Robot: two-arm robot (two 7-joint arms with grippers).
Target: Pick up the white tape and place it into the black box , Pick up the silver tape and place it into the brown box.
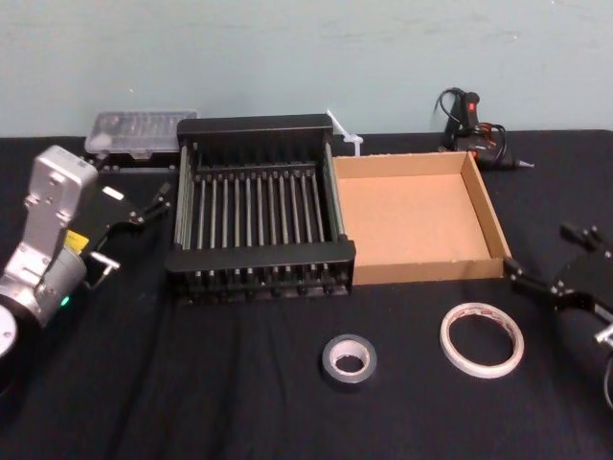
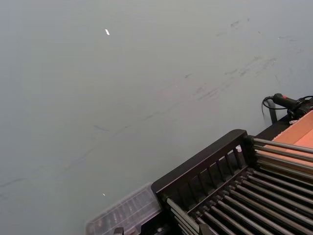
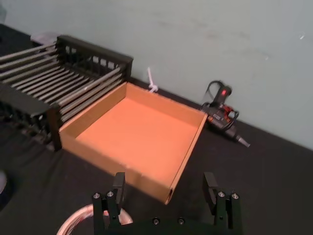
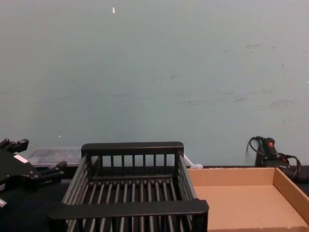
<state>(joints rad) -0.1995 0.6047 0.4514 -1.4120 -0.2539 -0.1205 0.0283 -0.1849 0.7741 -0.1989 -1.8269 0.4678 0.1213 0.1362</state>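
Left arm is sitting at the table's (image 1: 192, 383) left side, elbow low, wrist angled in. The left gripper (image 1: 139, 235) is pointing at the left wall of the black box (image 1: 259, 254), just beside it. Jaws are standing wide apart, gripping nothing. Chest view is showing it (image 4: 36, 157) side-on, low at left, about level with the black box's (image 4: 133, 147) upper bars.

Right arm is hanging at the table's right edge. The right gripper (image 1: 548, 254) is pointing in toward the near right corner of the brown box (image 1: 431, 268), close to it. Its fingers (image 3: 117, 188) are spread wide, nothing between them.

White tape (image 1: 448, 337) is lying flat on the cloth in front of the brown box's near wall, between the silver tape (image 1: 328, 362) and the right gripper, apart from both. Silver tape is lying flat in front of the seam where the two boxes are meeting side by side.

Open cloth is running all round both tapes. Behind the boxes, a clear case (image 1: 134, 129), a white zip tie (image 1: 347, 139) and a glue gun (image 1: 469, 120) are crowding the wall (image 4: 154, 72).

Head view is giving both tapes and both grippers together. Right wrist view is looking across the brown box (image 3: 132, 132) to the black box (image 3: 93, 54) and glue gun (image 3: 222, 112), with an arc of white tape (image 3: 68, 225) just beside one finger. Left wrist view is aiming mostly at the wall, catching the black box's far corner (image 2: 205, 166), the clear case (image 2: 127, 213) and a sliver of brown box (image 2: 301, 132).
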